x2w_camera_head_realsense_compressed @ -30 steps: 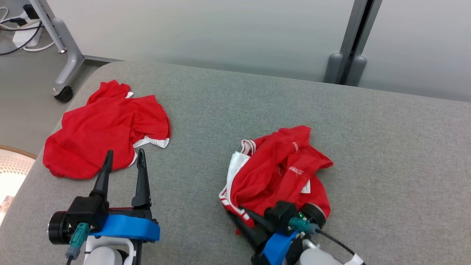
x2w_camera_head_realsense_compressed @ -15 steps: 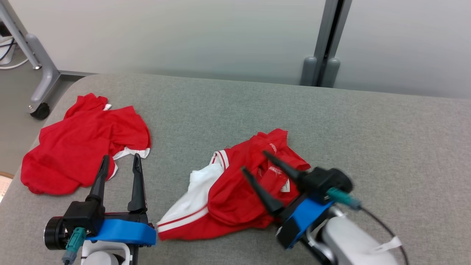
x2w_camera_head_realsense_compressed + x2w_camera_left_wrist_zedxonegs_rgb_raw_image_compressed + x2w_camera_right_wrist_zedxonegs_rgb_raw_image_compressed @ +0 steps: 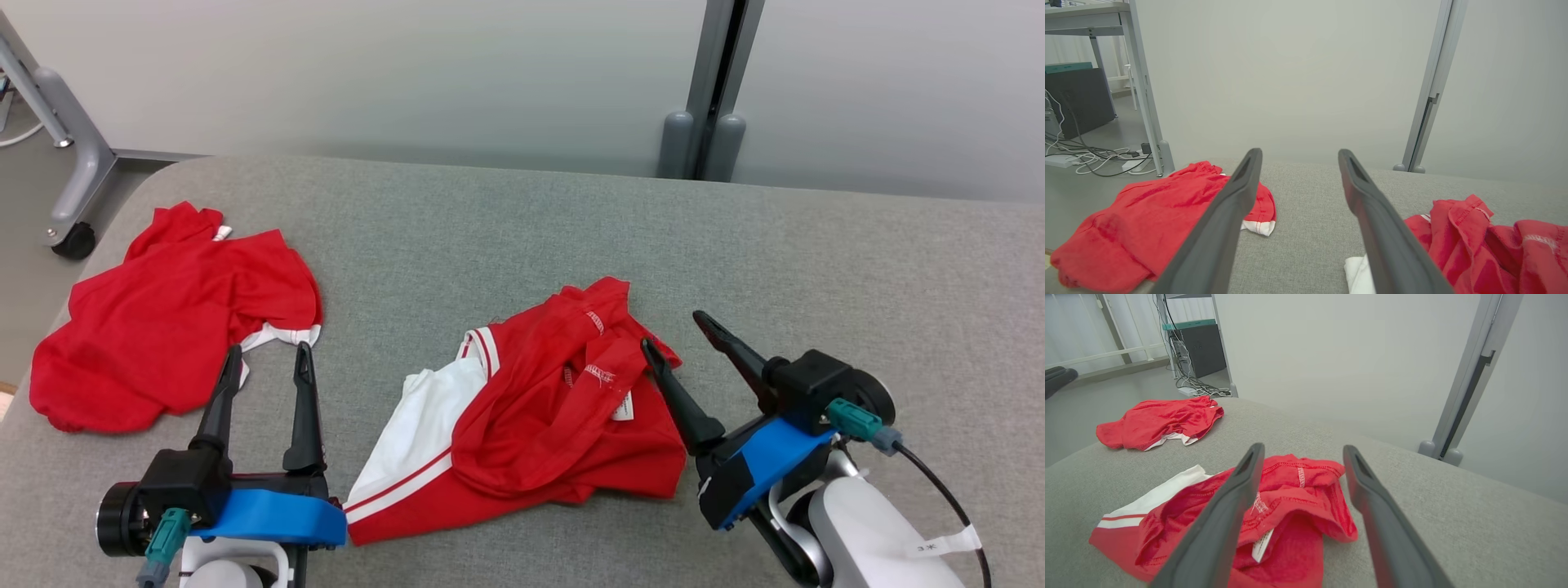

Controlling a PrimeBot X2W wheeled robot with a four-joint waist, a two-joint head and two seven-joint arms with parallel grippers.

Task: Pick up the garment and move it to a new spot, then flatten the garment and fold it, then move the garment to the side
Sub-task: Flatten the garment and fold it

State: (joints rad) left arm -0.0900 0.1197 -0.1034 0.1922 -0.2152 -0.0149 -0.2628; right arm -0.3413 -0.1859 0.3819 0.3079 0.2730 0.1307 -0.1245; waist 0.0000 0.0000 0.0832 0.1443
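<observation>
At the far left, a caster wheel (image 3: 73,241) of a metal frame stands on the floor beside the grey fabric-covered tabletop (image 3: 490,237). On the tabletop's left end lies a crumpled red garment (image 3: 171,318), its white-trimmed hem turned toward the middle. Just beside that hem, the left end effector (image 3: 269,353) points straight away from the robot. Its two dark fingers are spread with nothing between them, and it sits level over the surface on its blue bracket.

The red-and-white garment (image 3: 555,433) lies rumpled in the middle of the tabletop, well apart from the other one. A white panel with red stripes spreads out on its left, and a small label shows among the red folds.

At its right edge the right end effector (image 3: 673,329) angles up and to the left, fingers spread and gripping nothing. Its left finger crosses the garment's edge and its right finger is over bare tabletop. Whether it touches the cloth cannot be told.
</observation>
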